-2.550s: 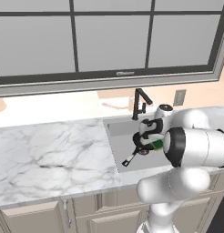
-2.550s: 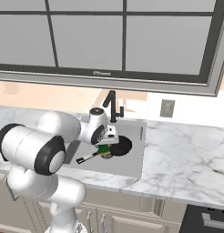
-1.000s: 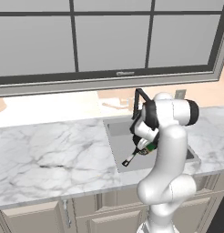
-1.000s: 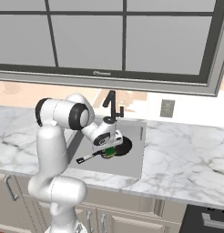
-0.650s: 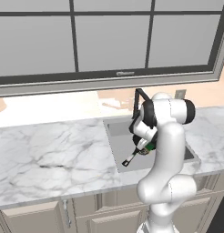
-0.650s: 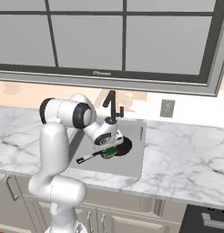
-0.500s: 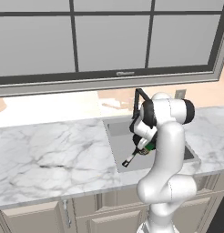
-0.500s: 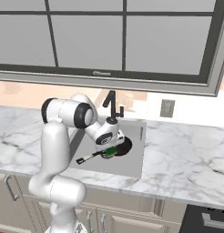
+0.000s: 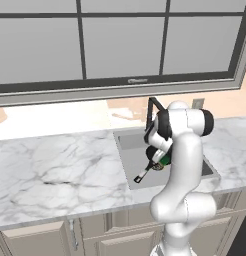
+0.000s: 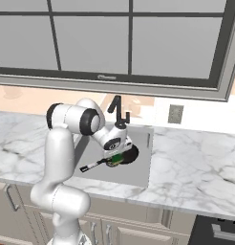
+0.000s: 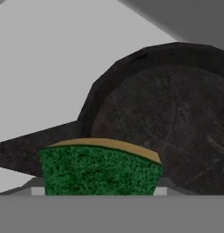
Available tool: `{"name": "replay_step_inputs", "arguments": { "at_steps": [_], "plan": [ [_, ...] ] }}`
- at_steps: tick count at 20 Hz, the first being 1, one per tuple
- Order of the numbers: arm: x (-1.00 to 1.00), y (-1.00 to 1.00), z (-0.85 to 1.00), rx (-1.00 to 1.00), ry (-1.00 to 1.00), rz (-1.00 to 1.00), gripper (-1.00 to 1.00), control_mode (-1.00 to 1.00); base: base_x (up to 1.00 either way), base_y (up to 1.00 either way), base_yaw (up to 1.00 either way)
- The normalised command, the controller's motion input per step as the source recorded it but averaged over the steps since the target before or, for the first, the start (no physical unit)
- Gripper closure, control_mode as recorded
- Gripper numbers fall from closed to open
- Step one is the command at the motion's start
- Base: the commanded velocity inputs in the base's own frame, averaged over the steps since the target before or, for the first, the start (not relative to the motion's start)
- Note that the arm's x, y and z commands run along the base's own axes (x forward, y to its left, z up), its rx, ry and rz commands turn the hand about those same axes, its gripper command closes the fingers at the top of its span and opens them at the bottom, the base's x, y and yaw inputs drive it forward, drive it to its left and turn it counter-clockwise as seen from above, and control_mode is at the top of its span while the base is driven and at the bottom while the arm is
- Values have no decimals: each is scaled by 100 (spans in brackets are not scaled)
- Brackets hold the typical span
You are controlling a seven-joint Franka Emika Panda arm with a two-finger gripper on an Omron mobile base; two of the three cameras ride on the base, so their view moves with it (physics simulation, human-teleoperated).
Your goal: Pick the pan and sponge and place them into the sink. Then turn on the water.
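The arm reaches down into the sink [image 9: 126, 150], and its end effector [image 10: 117, 160] is low over the basin, just above the pan [image 10: 128, 155]; the sponge [image 10: 118, 159] sits at the tip of the end effector, so it is pinching the sponge between its fingers. In the hand view the sponge [image 11: 100, 172] is very close to the camera, green face toward the camera and a thin yellow edge along its top; the finger tips themselves show in part on both sides of it. Just beyond it lies the pan [image 11: 177, 127], round and black, resting on the grey floor of the sink [image 11: 41, 68]; its long handle [image 11: 22, 152] runs away to the left of that view, behind the sponge.

In the right base view the handle [image 10: 94, 165] points toward the front left corner of the basin, and its end is black; the sink [image 10: 138, 177] is set into the white marble surface [image 10: 196, 167]. The black faucet [image 10: 115, 109] stands at the back edge of the sink, behind the arm. In the left base view the sponge [image 9: 165, 161] shows as a small green spot beside the wrist, and the pan handle [image 9: 143, 173] sticks out toward the front of the basin. A large window [image 9: 120, 45] is above the surface.
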Motion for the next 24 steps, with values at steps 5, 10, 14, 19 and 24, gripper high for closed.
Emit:
{"name": "replay_step_inputs", "arguments": {
  "at_steps": [5,10,14,19,24],
  "plan": [
    [-14,0,13,0,-18,0,-100,-100,0,0,0],
    [-27,0,39,0,-22,0,-100,-100,0,0,0],
    [-32,0,38,0,-22,0,-100,-100,0,0,0],
    [-22,0,19,0,-22,0,-100,-100,0,0,0],
    [-14,0,15,0,-22,0,-100,-100,0,0,0]
  ]
}}
